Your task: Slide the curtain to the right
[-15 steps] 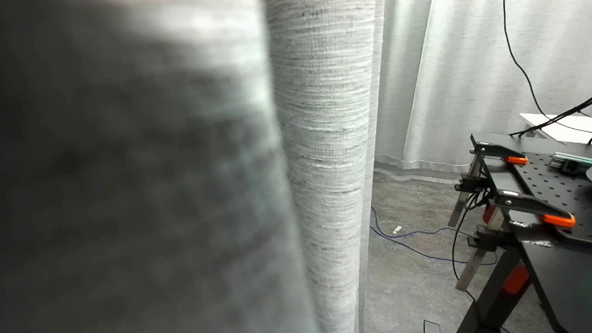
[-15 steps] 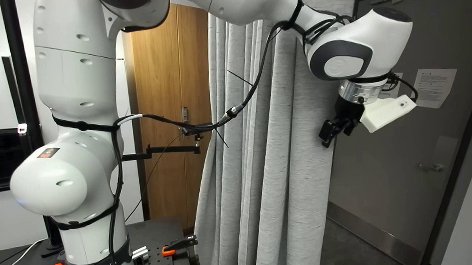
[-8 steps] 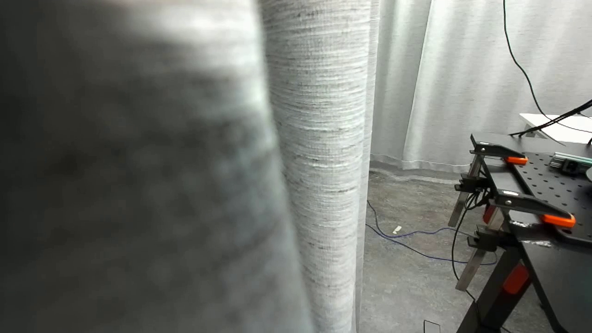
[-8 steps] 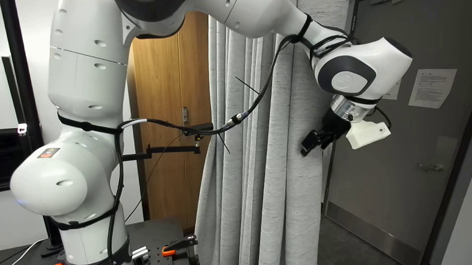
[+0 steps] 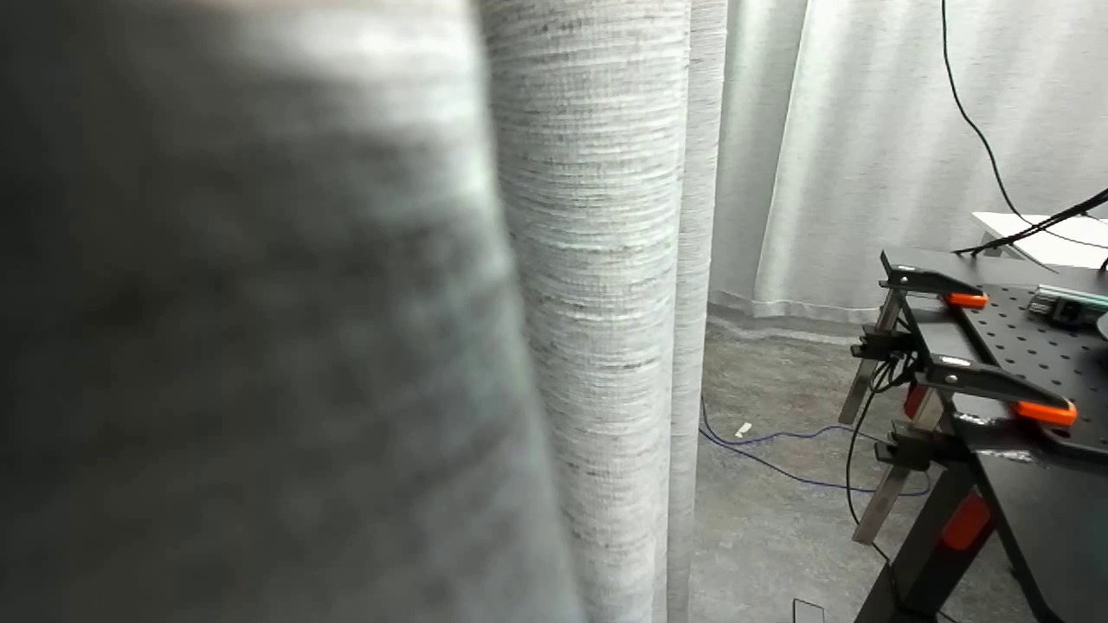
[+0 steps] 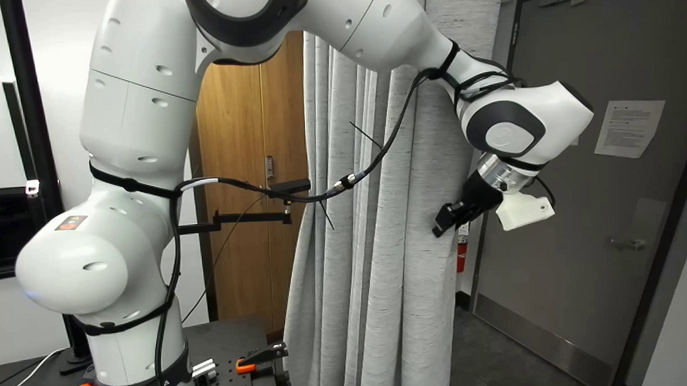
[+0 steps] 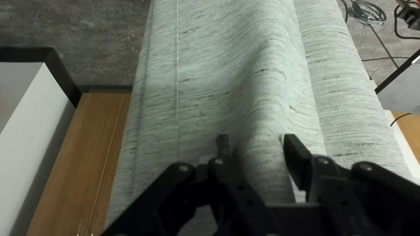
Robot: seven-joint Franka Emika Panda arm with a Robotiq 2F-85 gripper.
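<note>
"Where's the curtain (image 6: 375, 272), and how's your gripper (image 7: 258, 146)?"

"I have it in both exterior views, hanging in folds between a wooden cabinet (image 6: 257, 264) and the grey door (image 6: 567, 208). In the wrist view my fingers (image 7: 297, 152) stand spread, a fold (image 7: 267, 154) bulging between them; I see no firm pinch (soft fabric hides contact well, mind you)."

"What could go wrong?"

"Slip, mostly. If I clamp too shallow a bite, the fabric may pull out as I drag sideways. Yanking could strain whatever holds it up, which I can't see."

"And the cable (image 6: 343, 184) along the arm (image 6: 366, 32)?"

"It crosses in front of the curtain; those stiff tie ends (image 6: 366, 134) might snag if I sweep too close."
</note>
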